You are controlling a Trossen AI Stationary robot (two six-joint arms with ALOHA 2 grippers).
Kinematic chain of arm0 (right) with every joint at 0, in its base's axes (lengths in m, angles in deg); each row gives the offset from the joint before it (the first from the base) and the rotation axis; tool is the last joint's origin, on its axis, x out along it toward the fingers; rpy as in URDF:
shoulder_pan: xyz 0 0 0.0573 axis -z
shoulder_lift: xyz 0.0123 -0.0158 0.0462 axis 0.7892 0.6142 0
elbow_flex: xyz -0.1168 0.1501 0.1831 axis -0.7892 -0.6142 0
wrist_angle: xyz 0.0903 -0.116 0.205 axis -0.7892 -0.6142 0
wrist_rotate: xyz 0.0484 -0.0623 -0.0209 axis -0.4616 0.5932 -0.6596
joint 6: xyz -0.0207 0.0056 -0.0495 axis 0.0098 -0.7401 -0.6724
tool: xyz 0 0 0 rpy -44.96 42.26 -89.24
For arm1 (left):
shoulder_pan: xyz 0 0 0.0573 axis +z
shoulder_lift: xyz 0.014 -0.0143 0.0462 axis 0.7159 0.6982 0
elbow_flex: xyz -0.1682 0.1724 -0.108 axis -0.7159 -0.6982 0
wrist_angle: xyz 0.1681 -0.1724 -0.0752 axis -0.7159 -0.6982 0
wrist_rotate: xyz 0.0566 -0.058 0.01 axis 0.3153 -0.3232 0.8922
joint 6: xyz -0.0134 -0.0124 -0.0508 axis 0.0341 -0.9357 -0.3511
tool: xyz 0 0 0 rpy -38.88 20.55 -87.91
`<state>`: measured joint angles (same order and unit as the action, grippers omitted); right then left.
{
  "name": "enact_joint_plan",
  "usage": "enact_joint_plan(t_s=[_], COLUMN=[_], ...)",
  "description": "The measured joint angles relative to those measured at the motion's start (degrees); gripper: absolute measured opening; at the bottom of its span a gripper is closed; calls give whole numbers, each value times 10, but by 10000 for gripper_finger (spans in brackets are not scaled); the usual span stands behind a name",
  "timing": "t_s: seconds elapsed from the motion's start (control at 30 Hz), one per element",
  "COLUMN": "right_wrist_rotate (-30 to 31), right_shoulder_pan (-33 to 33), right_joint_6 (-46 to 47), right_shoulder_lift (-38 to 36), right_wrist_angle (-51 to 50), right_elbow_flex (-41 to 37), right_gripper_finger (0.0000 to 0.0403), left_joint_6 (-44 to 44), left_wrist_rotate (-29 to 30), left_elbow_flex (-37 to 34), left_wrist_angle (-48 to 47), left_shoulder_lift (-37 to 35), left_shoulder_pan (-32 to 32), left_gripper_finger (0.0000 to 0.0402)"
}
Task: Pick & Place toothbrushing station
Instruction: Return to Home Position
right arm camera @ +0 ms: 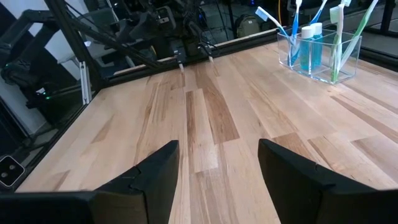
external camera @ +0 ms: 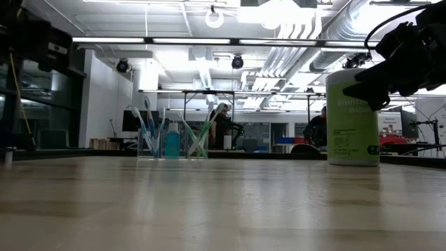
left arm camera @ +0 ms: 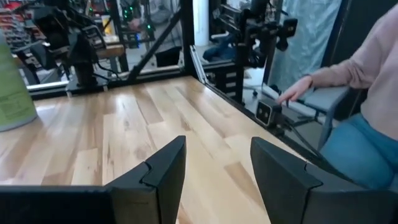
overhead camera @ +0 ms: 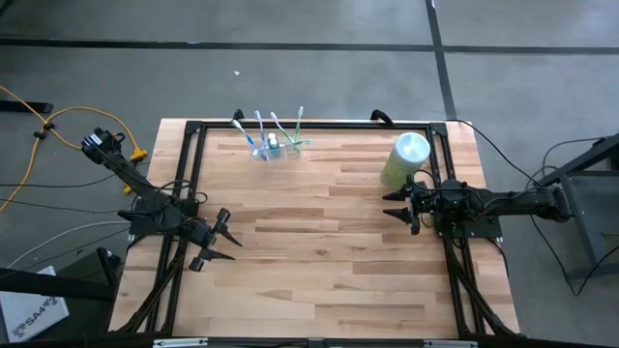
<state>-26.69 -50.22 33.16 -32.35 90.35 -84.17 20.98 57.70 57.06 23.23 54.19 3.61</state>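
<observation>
The toothbrushing station (overhead camera: 274, 148) is a small clear plastic holder with several toothbrushes and two blue bottles upright in it. It stands on its base at the table's far edge, left of centre, and shows in the low view (external camera: 172, 143) and the right wrist view (right arm camera: 318, 55). My left gripper (overhead camera: 219, 241) is open and empty at the table's left side. My right gripper (overhead camera: 398, 205) is open and empty at the right side, beside a light green canister.
A light green cylindrical canister with a pale lid (overhead camera: 405, 159) stands at the far right, just behind my right gripper; it also shows in the low view (external camera: 352, 117). A black frame (overhead camera: 319, 126) runs round the table. A person sits beyond the table's near edge (left arm camera: 348, 93).
</observation>
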Motion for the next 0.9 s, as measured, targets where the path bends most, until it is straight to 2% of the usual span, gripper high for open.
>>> enact_joint_plan(t_s=[0.4, 0.67, 0.9], right_wrist_rotate=[0, 0, 0], right_shoulder_pan=[0, 0, 0], right_joint_6=[0, 0, 0], right_shoulder_lift=[0, 0, 0], right_wrist_angle=[0, 0, 0], right_elbow_flex=[0, 0, 0], right_gripper_finger=[210, 210, 210], left_joint_6=[-2, 6, 40], left_wrist_rotate=[5, 4, -83], left_elbow_flex=[-1, -2, -2], left_wrist_angle=[-126, -207, -272], left_shoulder_lift=[-69, -155, -248], left_shoulder_pan=[0, 0, 0], left_gripper_finger=[174, 174, 174])
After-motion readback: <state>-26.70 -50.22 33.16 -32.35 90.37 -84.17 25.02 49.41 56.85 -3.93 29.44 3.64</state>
